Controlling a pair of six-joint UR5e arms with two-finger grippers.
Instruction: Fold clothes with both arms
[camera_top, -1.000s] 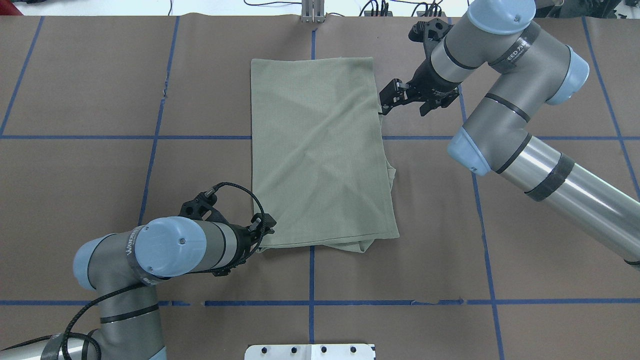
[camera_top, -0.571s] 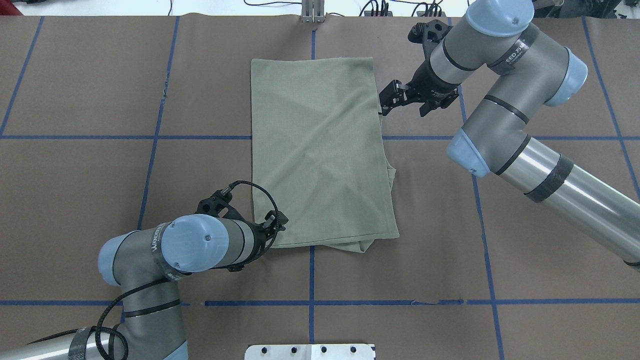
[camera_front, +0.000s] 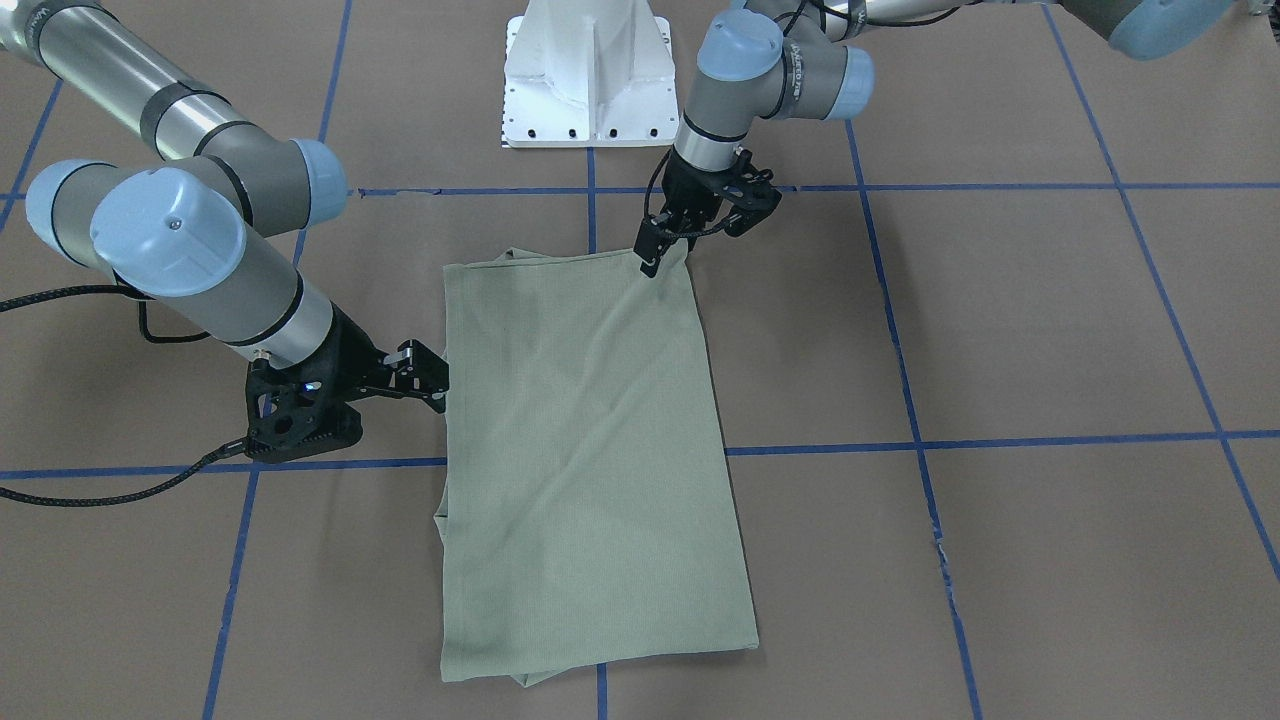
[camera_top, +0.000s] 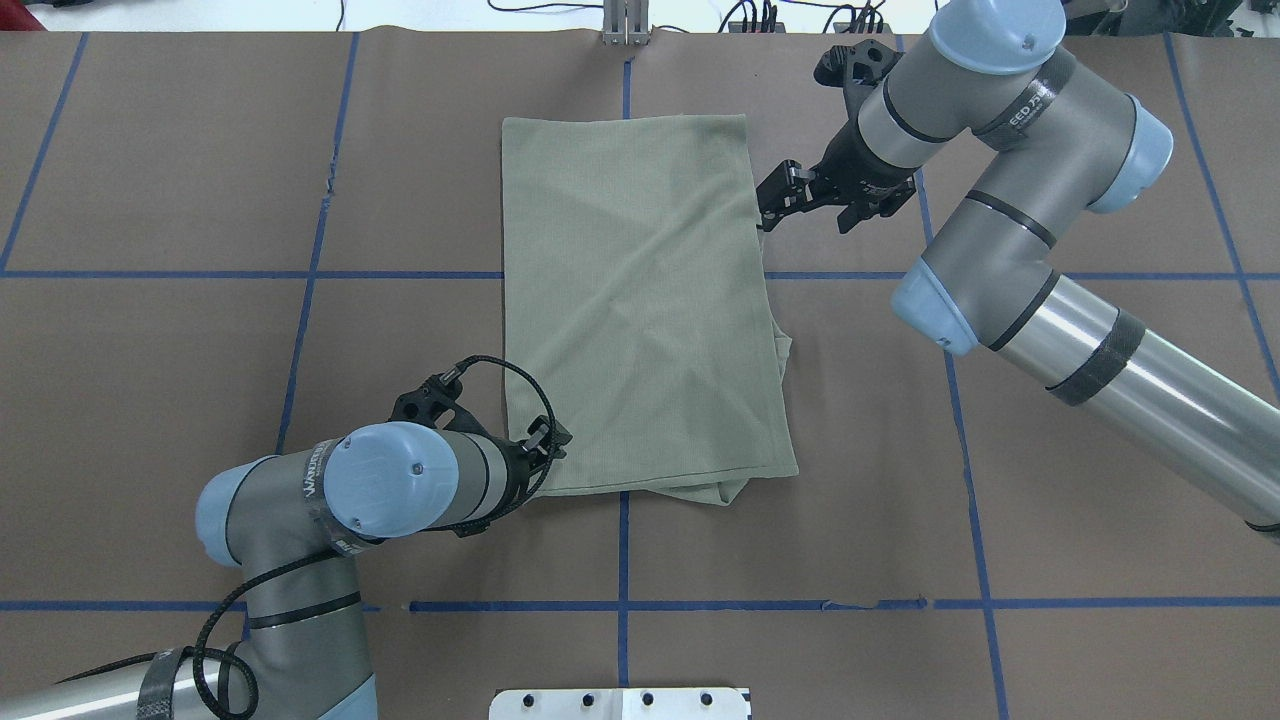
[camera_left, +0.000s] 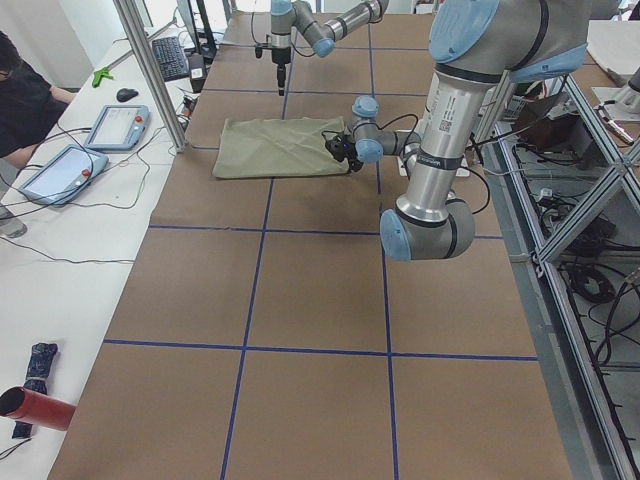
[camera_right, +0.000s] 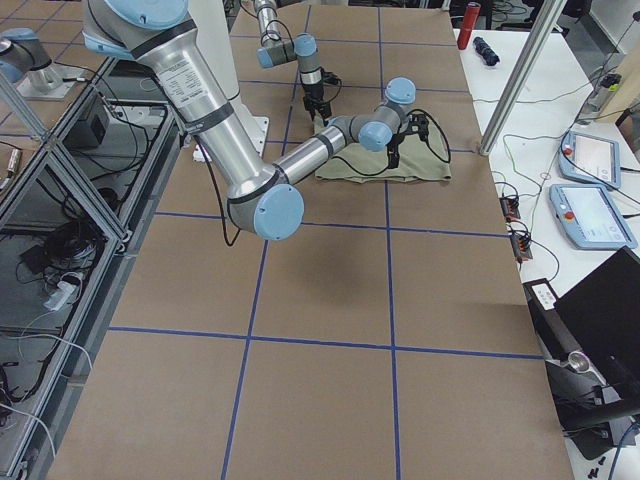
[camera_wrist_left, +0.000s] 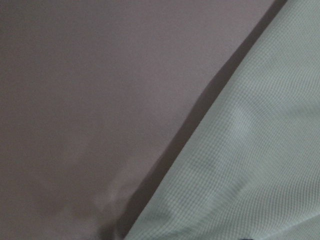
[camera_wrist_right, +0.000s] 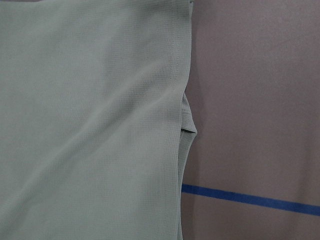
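Observation:
The sage-green shirt (camera_top: 640, 300) lies folded into a flat rectangle in the middle of the table; it also shows in the front view (camera_front: 590, 450). My left gripper (camera_top: 545, 462) is low at the shirt's near-left corner, its fingertips hidden under the wrist; in the front view (camera_front: 649, 262) they touch that corner, and I cannot tell whether they are open or shut. My right gripper (camera_top: 763, 222) is at the shirt's right edge toward the far end, also in the front view (camera_front: 443, 398), and is open above that edge. Both wrist views show only fabric and table.
The white pedestal base (camera_front: 588, 75) stands at the near table edge. Brown paper with blue tape lines (camera_top: 620, 605) covers the table. A metal post (camera_top: 625, 25) stands at the far edge. An operator's desk with tablets (camera_left: 110, 125) lies beyond the far side.
My left arm has moved only slightly, lowering its gripper at the shirt's near-left corner. The right arm and the shirt have hardly moved.

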